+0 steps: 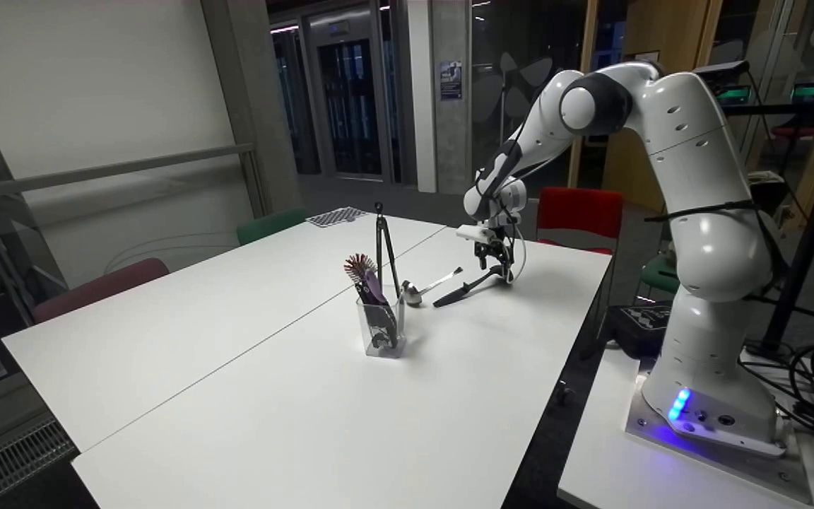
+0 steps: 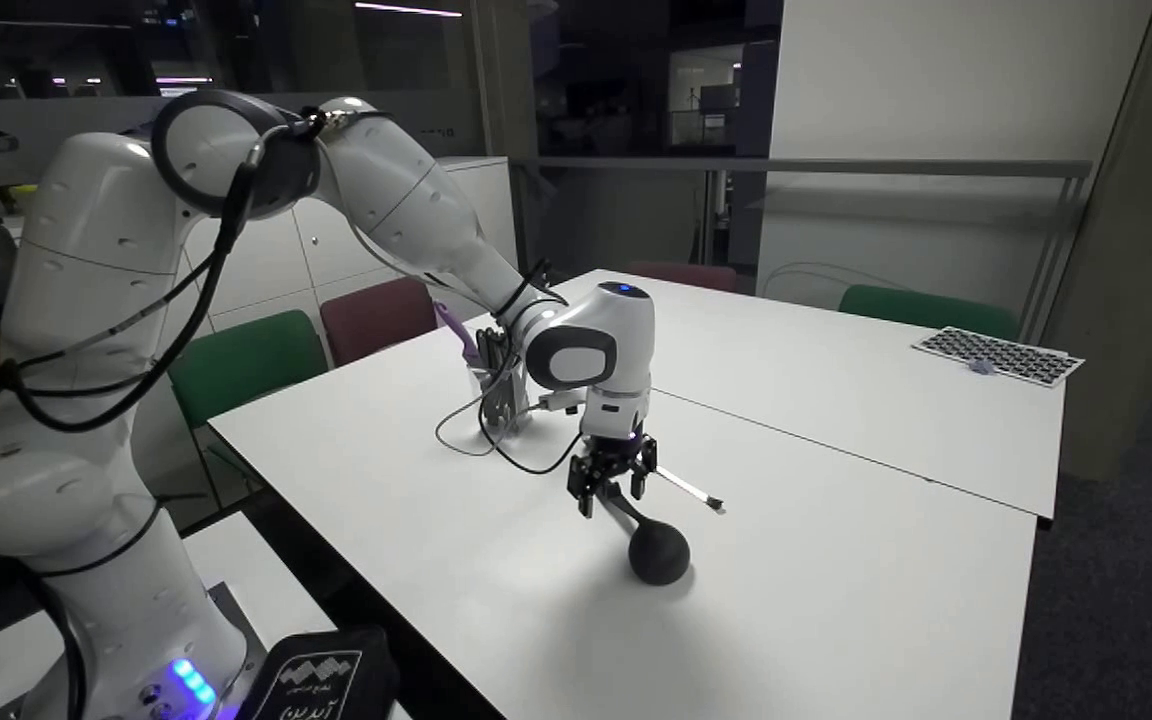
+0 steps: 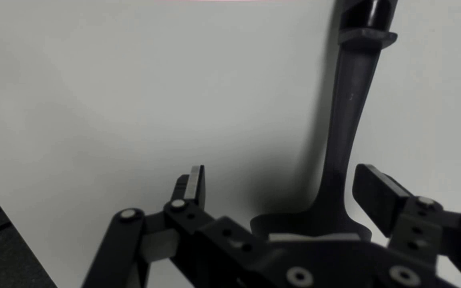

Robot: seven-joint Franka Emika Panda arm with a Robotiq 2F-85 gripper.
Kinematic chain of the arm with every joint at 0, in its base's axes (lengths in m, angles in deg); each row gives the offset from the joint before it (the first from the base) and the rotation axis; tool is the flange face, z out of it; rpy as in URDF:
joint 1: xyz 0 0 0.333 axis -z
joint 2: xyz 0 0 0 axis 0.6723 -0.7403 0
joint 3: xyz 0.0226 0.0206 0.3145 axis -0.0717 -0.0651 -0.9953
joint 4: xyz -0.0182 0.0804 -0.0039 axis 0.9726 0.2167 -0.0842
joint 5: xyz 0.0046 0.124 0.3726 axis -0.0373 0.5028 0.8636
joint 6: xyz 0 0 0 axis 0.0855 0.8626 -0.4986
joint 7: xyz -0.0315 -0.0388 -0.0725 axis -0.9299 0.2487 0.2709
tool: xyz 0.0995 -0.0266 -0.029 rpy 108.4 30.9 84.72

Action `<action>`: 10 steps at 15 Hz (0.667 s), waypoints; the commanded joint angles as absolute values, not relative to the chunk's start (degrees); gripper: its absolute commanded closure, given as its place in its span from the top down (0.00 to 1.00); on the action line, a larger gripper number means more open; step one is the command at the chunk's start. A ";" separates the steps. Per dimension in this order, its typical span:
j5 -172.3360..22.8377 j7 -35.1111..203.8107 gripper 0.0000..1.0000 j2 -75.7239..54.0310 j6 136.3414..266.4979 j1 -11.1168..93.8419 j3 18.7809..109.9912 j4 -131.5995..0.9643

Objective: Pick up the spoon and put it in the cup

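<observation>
In an exterior view, the spoon [image 1: 417,292], pale metal with a slim handle, lies on the white table [image 1: 308,410] near the clear cup [image 1: 364,326], its bowl on the cup's side and its handle reaching toward the gripper [image 1: 495,271]; the cup stands upright, crowded with a red-bristled brush [image 1: 360,266] and a tall, dark, tongs-like tool [image 1: 379,230]. In an exterior view, the gripper hangs over a black utensil [image 2: 654,548] with a round bowl; behind it part of the spoon's handle shows, the rest being hidden. In the wrist view, the jaws stand wide apart and hold nothing: the shaft of the black utensil runs between the fingers [image 3: 378,196], just beside one and well apart from the other; whether the tips are level with the shaft cannot be told. The stance suggests a grasp in preparation, though on the black utensil rather than the spoon. For the spoon, the better course is to rise straight up before moving sideways, so that neither finger drags the black utensil, then to set the jaws across the slim handle and close low against the table. Should the black utensil be the piece intended, centring its shaft between the jaws first guards against a shove. Either probably enters the crowded cup best from above.
</observation>
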State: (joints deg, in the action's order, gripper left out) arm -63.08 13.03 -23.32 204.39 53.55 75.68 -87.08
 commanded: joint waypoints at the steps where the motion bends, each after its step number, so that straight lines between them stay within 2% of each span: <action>1: -62.51 14.11 1.00 -25.68 204.29 54.16 76.07 -83.37; 10: -63.09 14.35 1.00 -30.34 203.47 54.20 76.54 -76.78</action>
State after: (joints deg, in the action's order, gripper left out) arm -63.13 13.13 -28.49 204.37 53.70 76.33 -79.77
